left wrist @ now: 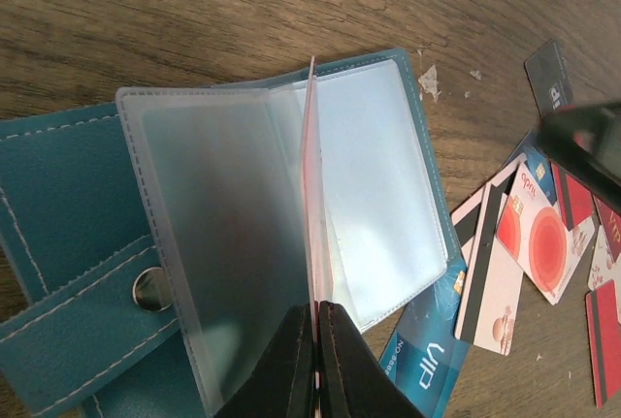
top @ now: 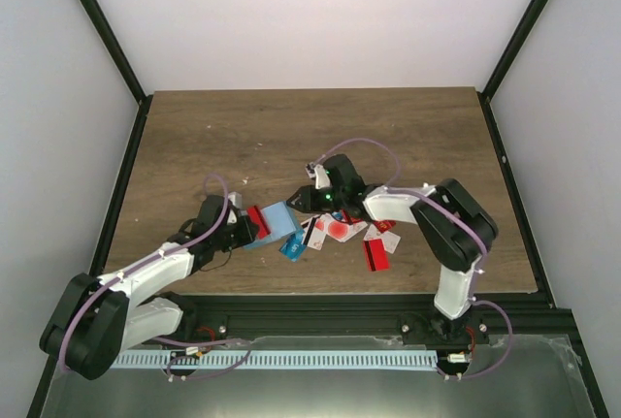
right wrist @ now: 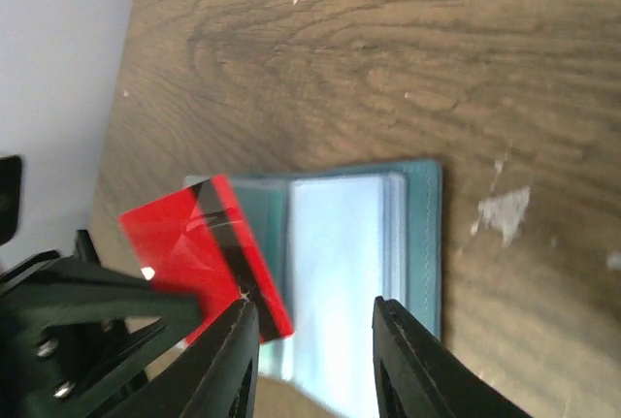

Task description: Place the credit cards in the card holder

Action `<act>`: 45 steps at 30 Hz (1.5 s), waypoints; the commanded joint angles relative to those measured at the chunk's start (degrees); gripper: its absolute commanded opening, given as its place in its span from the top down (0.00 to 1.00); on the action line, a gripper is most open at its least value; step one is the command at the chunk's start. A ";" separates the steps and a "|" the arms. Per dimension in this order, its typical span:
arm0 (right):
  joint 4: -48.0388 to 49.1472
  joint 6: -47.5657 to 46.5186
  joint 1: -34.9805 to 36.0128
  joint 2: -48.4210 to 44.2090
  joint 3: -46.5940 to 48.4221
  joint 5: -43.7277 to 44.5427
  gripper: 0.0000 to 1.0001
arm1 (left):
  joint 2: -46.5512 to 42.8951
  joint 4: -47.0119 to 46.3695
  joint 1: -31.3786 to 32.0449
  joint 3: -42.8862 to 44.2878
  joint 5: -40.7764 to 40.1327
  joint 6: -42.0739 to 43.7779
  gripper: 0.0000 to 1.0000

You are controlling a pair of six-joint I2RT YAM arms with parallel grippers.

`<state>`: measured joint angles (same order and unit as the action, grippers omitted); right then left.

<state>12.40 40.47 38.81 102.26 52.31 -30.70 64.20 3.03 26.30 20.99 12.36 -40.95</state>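
Observation:
The card holder [left wrist: 58,195] lies open on the wooden table, its clear sleeves [left wrist: 378,176] fanned out. My left gripper [left wrist: 316,309] is shut on a red credit card [left wrist: 312,146], which stands edge-on above the sleeves. From the right wrist this red card [right wrist: 184,243] shows a black stripe and hangs tilted over the holder's [right wrist: 422,243] left half. My right gripper [right wrist: 313,306] hovers open over the sleeves with nothing between its fingers, and its left fingertip is a few centimetres from the red card's corner. From above, both grippers [top: 245,229] [top: 301,201] meet at the holder [top: 277,221].
Loose credit cards [top: 340,229] lie to the right of the holder: a blue VIP card [left wrist: 427,340], a white one with a red circle [left wrist: 543,243] and a red one [top: 376,255]. The table's front edge [top: 320,292] is close in front of them.

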 commanded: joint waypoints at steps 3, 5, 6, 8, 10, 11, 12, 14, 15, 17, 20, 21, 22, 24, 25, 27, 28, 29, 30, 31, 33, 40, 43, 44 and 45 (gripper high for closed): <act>-6.23 -7.29 -0.31 10.01 9.00 0.43 0.71 | -0.52 0.49 -0.80 -0.95 0.34 0.04 0.96; -5.97 -7.45 -0.31 12.28 9.68 -0.99 0.75 | -0.48 0.38 -1.16 -1.08 0.53 0.08 0.96; -5.77 -7.36 -0.31 12.95 9.63 -1.49 0.77 | -0.48 0.23 -1.32 -1.19 0.70 0.08 0.96; -5.16 -6.93 -0.29 13.77 9.00 -2.26 0.82 | -0.41 -0.35 -1.72 -1.54 1.25 0.00 0.96; -4.07 -6.20 -0.24 13.98 7.56 -2.94 0.86 | -0.19 -1.11 -2.10 -1.90 2.00 -0.14 0.96; -3.23 -5.80 -0.23 13.94 6.67 -3.38 0.88 | -0.03 -1.59 -2.38 -2.11 2.39 -0.29 0.96; -2.49 -5.30 -0.16 13.87 5.46 -3.89 0.89 | 0.14 -2.02 -2.51 -2.32 2.90 -0.43 0.96; -1.09 -4.28 0.02 13.62 3.61 -4.79 0.92 | 0.57 -2.61 -2.87 -2.59 3.54 -0.65 0.96; -0.50 -3.79 0.10 13.47 2.66 -5.08 0.93 | 0.83 -2.89 -2.97 -2.83 3.96 -0.69 0.96; 0.71 -2.66 0.38 13.03 0.84 -5.29 0.94 | 1.23 -3.42 -3.31 -3.16 4.60 -0.98 0.96; 2.17 -1.53 0.61 12.63 -0.93 -5.67 0.95 | 1.58 -4.81 -3.69 -4.03 5.78 -1.55 0.96; 2.41 -1.33 0.65 12.63 -1.24 -5.69 0.96 | 1.76 -5.23 -3.81 -4.22 6.24 -1.65 0.96; 2.49 -1.28 0.70 12.68 -1.39 -5.69 0.96 | 2.01 -5.51 -3.89 -4.28 6.72 -1.69 0.96; 2.59 -1.27 0.78 12.87 -1.51 -5.62 0.96 | 2.15 -5.76 -4.02 -4.50 7.58 -1.78 0.96; 2.59 -1.33 0.75 12.97 -1.51 -5.53 0.96 | 2.15 -5.87 -4.06 -4.66 8.13 -1.83 0.96; 2.45 -1.39 0.74 13.12 -1.44 -5.52 0.96 | 2.07 -6.67 -4.06 -5.17 9.10 -1.99 0.96; 2.46 -1.29 0.77 13.18 -1.35 -5.51 0.96 | 2.06 -7.10 -4.11 -5.46 9.61 -2.03 0.96; 2.55 -1.27 0.75 13.29 -1.34 -5.53 0.97 | 2.10 -7.53 -4.17 -5.82 10.12 -2.15 0.96; 2.62 -1.24 0.74 13.30 -1.26 -5.59 0.97 | 2.15 -8.03 -4.24 -6.13 10.72 -2.36 0.96; 2.69 -1.21 0.74 13.32 -1.25 -5.60 0.97 | 2.28 -8.68 -4.27 -6.40 11.33 -2.50 0.96; 2.84 -1.09 0.75 13.49 -1.17 -5.69 0.97 | 2.49 -10.19 -4.41 -6.94 12.66 -2.92 0.96; 2.92 -1.02 0.74 13.72 -1.16 -6.04 0.97 | 2.75 -10.82 -4.69 -7.30 14.29 -3.79 0.96; 2.82 -0.99 0.74 13.62 -1.25 -6.04 0.98 | 2.40 -10.07 -4.88 -7.45 13.66 -3.57 0.96; 2.80 -1.03 0.75 13.58 -1.25 -5.98 0.98 | 2.35 -10.04 -4.99 -7.58 13.63 -3.53 0.96; 2.77 -1.01 0.74 13.58 -1.25 -5.96 0.98 | 2.48 -9.78 -5.03 -7.55 13.64 -3.52 0.96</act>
<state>18.92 39.70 38.72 114.17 52.40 -36.16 66.50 -8.14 21.71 14.76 25.74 -44.75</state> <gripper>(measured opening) 0.027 0.041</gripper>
